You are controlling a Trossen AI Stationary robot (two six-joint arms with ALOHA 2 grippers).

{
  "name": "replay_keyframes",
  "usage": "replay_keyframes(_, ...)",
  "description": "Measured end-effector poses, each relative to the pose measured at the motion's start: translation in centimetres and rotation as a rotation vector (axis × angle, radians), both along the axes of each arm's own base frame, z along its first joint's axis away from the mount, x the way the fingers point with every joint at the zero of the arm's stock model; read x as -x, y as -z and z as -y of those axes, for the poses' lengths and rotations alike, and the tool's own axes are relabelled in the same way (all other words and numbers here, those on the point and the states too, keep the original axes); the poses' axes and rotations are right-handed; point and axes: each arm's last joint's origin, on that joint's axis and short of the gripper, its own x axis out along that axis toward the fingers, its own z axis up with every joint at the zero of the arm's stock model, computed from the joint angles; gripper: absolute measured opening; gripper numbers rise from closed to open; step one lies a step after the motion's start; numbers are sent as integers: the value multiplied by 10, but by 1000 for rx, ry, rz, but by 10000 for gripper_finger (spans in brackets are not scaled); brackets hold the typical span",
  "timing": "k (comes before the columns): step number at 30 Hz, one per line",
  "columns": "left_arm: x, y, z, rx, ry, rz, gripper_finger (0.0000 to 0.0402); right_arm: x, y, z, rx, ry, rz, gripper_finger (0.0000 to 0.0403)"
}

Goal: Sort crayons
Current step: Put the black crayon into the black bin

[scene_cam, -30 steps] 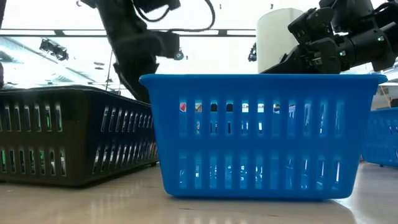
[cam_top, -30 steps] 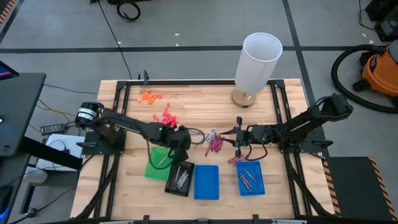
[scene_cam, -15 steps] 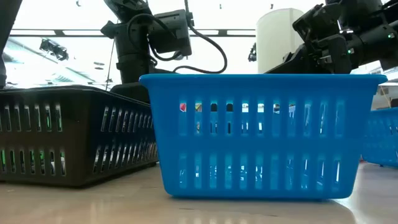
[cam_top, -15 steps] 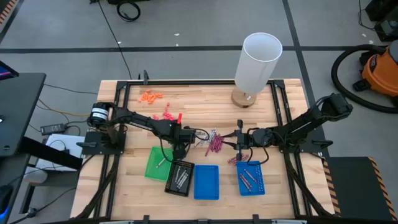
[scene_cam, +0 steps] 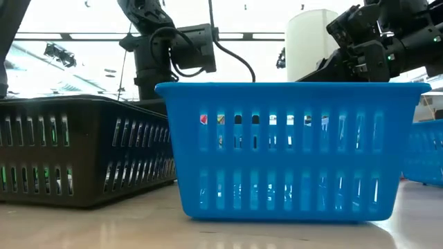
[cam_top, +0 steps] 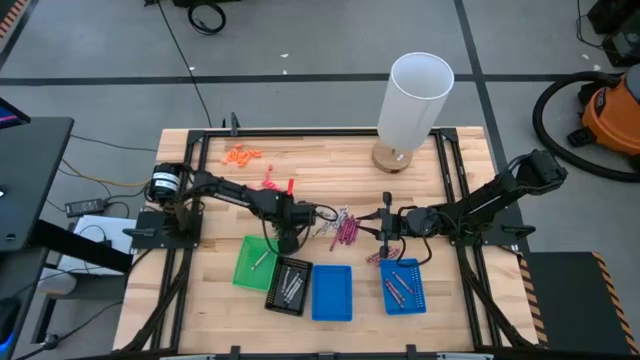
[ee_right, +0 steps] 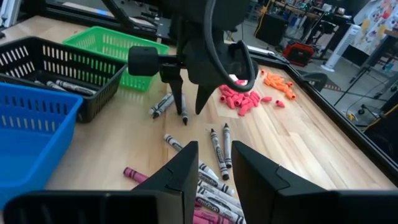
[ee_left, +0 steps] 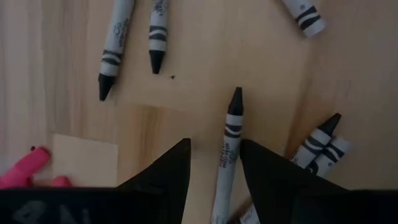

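Observation:
Loose crayons (cam_top: 343,228), silvery-grey and maroon, lie on the wooden table between my two grippers. My left gripper (cam_top: 288,240) points down over the grey ones, open. Its fingers (ee_left: 180,168) stand on either side of one grey crayon (ee_left: 229,146) that lies flat on the table, and I see no touch. My right gripper (cam_top: 381,228) hangs open at the pile's right side, with nothing between its fingers (ee_right: 249,171). Grey crayons lie in the black tray (cam_top: 289,285), and maroon ones in the right blue tray (cam_top: 403,285).
A green tray (cam_top: 253,262) and a second blue tray (cam_top: 332,292) stand beside the black one along the near side. A tall white cylinder (cam_top: 415,100) stands at the far edge. Orange bits (cam_top: 241,154) and pink bits (cam_top: 272,186) lie far left.
My left gripper has sunk toward the table onto the loose grey crayons and has rolled about its own axis. It has stayed open.

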Motion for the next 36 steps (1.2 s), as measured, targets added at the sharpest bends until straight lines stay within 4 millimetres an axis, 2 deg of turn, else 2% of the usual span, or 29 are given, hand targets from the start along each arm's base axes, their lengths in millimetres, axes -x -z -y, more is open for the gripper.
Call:
replay_keyframes(6, 0, 2, 0, -6, 18, -9, 139, 0, 0, -1, -2, -2, -1, 105)
replay_keyframes(16, 1, 4, -1, 7, 26, -26, 22, 0, 0, 0, 15, -1, -5, 105)
replay_keyframes(19, 1, 4, 2, -6, 37, -24, 11, 0, 0, 2, 12, 17, -3, 105)
replay_keyframes(25, 6, -11, 7, -80, 41, 19, 13, 0, 0, 3, 14, 41, -1, 105)
replay_keyframes(29, 1, -37, 7, -72, 4, 182, 13, 0, 0, 4, 41, 83, -2, 105)
replay_keyframes(36, -3, -63, 20, 32, -34, 384, 13, 2, 2, 6, 68, 163, -21, 105)
